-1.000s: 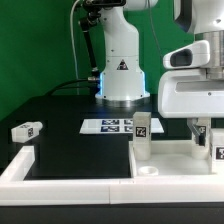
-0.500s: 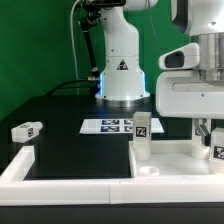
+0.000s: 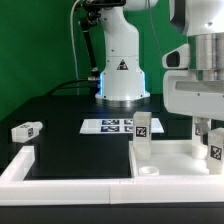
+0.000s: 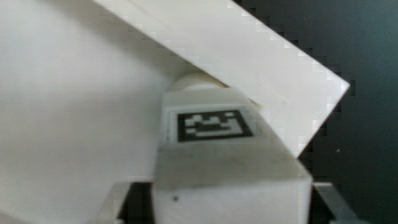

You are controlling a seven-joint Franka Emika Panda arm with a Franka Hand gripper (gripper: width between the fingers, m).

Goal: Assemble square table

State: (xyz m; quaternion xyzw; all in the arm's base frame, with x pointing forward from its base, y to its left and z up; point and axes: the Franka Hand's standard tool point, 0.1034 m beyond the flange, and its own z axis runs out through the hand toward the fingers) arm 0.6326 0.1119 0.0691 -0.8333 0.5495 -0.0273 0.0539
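The white square tabletop (image 3: 172, 160) lies at the front right, and it fills much of the wrist view (image 4: 71, 110). One tagged white leg (image 3: 143, 128) stands upright on its left corner. My gripper (image 3: 208, 135) hangs over the tabletop's right side, shut on a second tagged leg (image 3: 213, 150) that it holds upright at the slab. In the wrist view this leg (image 4: 214, 150) sits between my fingers (image 4: 329, 200), with my gripper (image 4: 231, 208) at the frame's lower edge. A third leg (image 3: 26, 130) lies loose on the black table at the exterior view's left.
The marker board (image 3: 108, 125) lies flat at mid table. The arm's white base (image 3: 122, 75) stands behind it. White border rails (image 3: 22, 165) run along the front left. A green wall backs the scene.
My gripper has turned, and its fingers have shifted slightly toward the exterior view's left. The held leg's tag has moved a little toward that view's left. Other parts have not moved.
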